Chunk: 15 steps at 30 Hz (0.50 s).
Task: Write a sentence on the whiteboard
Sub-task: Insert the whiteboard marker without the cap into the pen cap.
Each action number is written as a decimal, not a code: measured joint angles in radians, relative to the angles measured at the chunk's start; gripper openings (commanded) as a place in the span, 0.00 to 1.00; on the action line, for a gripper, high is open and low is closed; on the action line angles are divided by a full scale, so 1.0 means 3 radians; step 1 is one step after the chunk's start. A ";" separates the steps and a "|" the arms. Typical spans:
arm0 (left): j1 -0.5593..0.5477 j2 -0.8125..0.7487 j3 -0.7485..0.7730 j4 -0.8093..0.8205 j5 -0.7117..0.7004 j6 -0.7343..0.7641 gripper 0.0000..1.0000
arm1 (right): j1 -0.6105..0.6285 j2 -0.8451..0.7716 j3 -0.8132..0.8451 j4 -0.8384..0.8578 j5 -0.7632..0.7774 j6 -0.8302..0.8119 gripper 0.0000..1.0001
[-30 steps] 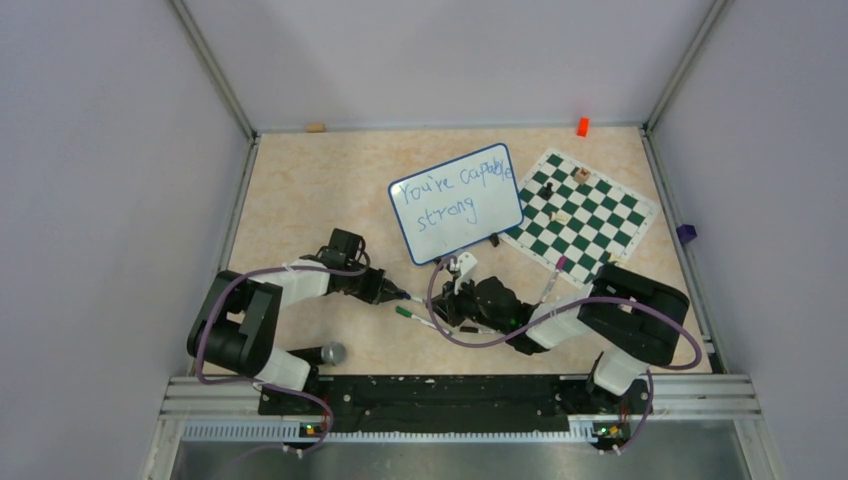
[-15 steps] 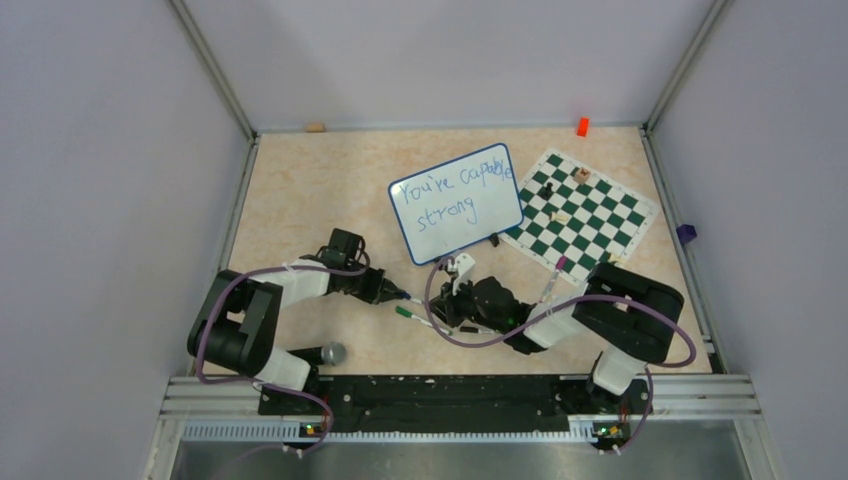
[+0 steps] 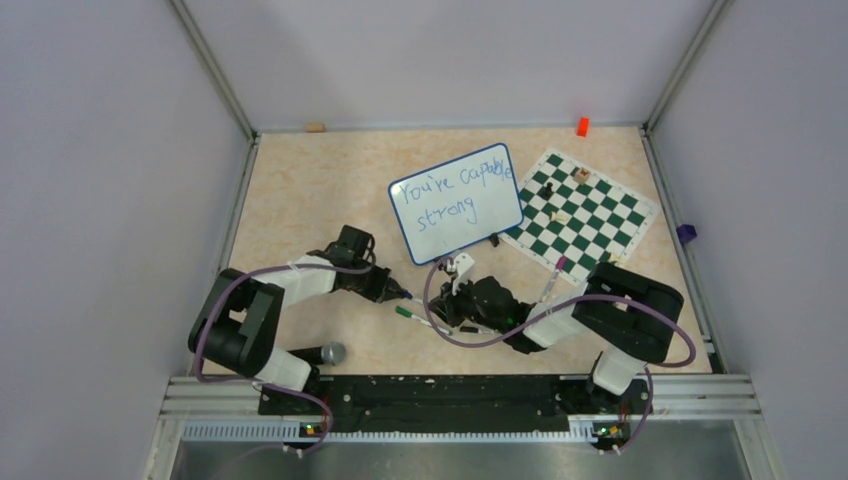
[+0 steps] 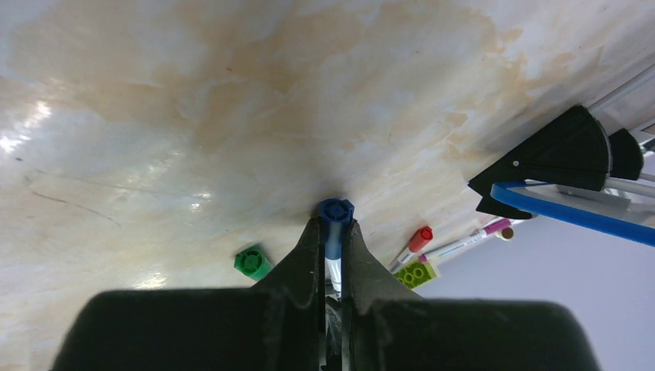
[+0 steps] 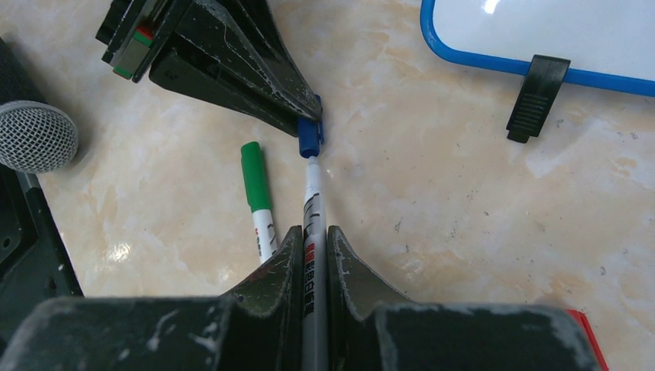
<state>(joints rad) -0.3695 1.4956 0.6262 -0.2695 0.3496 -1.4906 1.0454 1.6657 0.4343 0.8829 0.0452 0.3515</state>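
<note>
The whiteboard (image 3: 455,203) stands propped at mid table, and the sentence (image 3: 450,195) reads "You're capable" with "strong" beneath in blue. Its blue frame also shows in the right wrist view (image 5: 494,62) and the left wrist view (image 4: 571,215). My left gripper (image 3: 398,293) (image 4: 334,226) is shut on the blue cap (image 4: 334,210) (image 5: 309,137) of a marker. My right gripper (image 3: 447,318) (image 5: 313,232) is shut on that marker's white barrel (image 5: 312,193). The cap meets the barrel's end just above the table, in front of the board.
A green marker (image 5: 255,189) (image 3: 405,313) lies beside the held one. A microphone (image 5: 35,135) (image 3: 333,352) lies near the left base. A red marker (image 4: 419,237), a purple marker (image 4: 494,227) and a lime brick (image 4: 415,273) lie by the board's black foot (image 5: 533,97). The chess mat (image 3: 580,213) is at the right.
My left wrist has shifted slightly right and away. Both grippers keep their hold on the marker, and the board has not moved.
</note>
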 measured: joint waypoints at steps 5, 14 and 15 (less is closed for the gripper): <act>-0.0237 0.0029 0.0188 -0.0240 -0.0373 0.0006 0.00 | 0.0000 0.0000 0.0018 -0.0078 0.0023 -0.0034 0.00; -0.0477 0.0106 0.0415 -0.0539 -0.0732 0.0024 0.00 | 0.0000 -0.0038 0.0020 -0.0156 0.0022 -0.0050 0.00; -0.0488 0.0117 0.0434 -0.0561 -0.0746 0.0028 0.00 | 0.0000 -0.0043 0.0020 -0.0160 0.0022 -0.0056 0.00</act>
<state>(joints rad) -0.5159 1.5307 0.7563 -0.4377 0.1257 -1.4822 1.0454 1.6527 0.4404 0.8349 0.0517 0.3347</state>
